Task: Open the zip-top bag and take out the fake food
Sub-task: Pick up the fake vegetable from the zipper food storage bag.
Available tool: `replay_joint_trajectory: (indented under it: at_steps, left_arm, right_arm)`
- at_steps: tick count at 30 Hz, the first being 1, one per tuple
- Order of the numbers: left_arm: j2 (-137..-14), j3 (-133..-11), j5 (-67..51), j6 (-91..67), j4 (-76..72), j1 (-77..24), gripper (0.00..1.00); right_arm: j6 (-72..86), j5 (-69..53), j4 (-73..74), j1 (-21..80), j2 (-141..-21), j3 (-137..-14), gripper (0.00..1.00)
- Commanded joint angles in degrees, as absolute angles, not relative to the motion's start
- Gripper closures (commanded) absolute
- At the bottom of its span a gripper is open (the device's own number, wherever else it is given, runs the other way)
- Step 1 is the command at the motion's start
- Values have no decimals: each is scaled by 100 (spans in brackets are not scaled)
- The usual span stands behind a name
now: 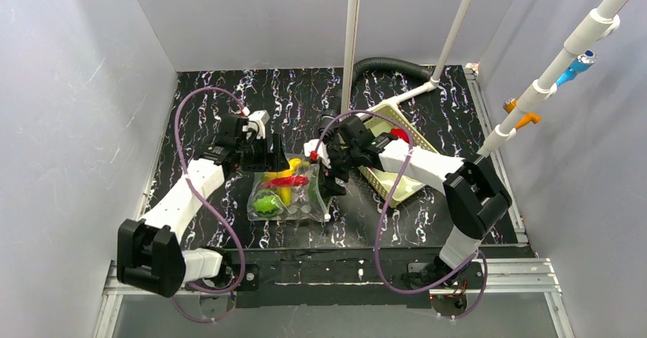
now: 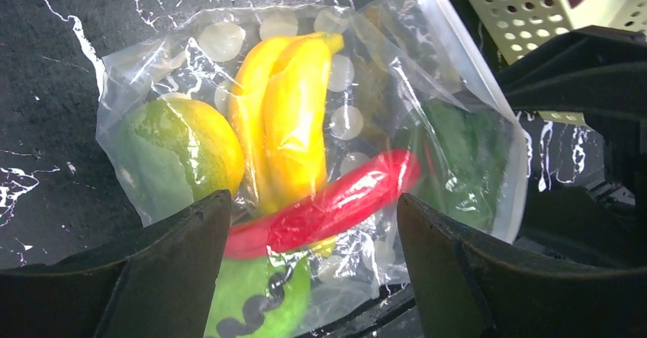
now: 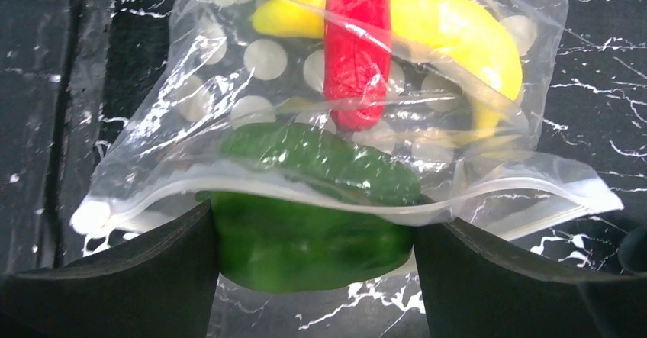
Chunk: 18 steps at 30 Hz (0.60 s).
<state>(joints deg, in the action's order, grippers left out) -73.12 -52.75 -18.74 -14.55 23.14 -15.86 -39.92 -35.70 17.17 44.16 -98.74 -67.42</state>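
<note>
The table (image 1: 229, 109) was a black slab veined with white marbling. The zip-top bag (image 1: 286, 197) lay flat on it, clear plastic printed with white dots, with fake food (image 2: 294, 124) packed inside: a yellow banana, a red chili and green pieces. A green pepper (image 3: 313, 235) stuck half out of the bag's open mouth. Just right of the bag and slightly farther back sat a pale green slotted basket (image 1: 398, 187), set at an angle. Well behind the bag, a black corrugated hose (image 1: 389, 65) curved along the table's far edge.
</note>
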Motion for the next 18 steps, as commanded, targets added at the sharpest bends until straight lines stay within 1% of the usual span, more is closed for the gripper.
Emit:
replay_joint_trajectory:
  at_steps: [1, 5, 8, 11, 18]
  left_arm:
    - [-6619, -5090, -2158, -1363, 2306, -1544, 21]
    - [-5976, -4837, -2052, -1171, 2349, -1538, 20]
    - [-5475, -4513, -1882, -1039, 2299, -1526, 14]
    - [-5081, -4185, -1783, -1015, 2211, -1529, 11]
    - [-4898, -4215, -1537, -948, 2300, -1521, 9]
  right_arm:
    - [-4310, -4090, 1959, 4334, -9476, -6559, 76]
    - [-4480, -4328, 2259, 4247, -9433, -6606, 76]
    - [-4730, -4377, 2468, 4214, -9336, -6559, 76]
    - [-4899, -4261, 2585, 4195, -9194, -6496, 76]
    - [-5054, -4108, 2764, 4062, -8795, -6348, 76]
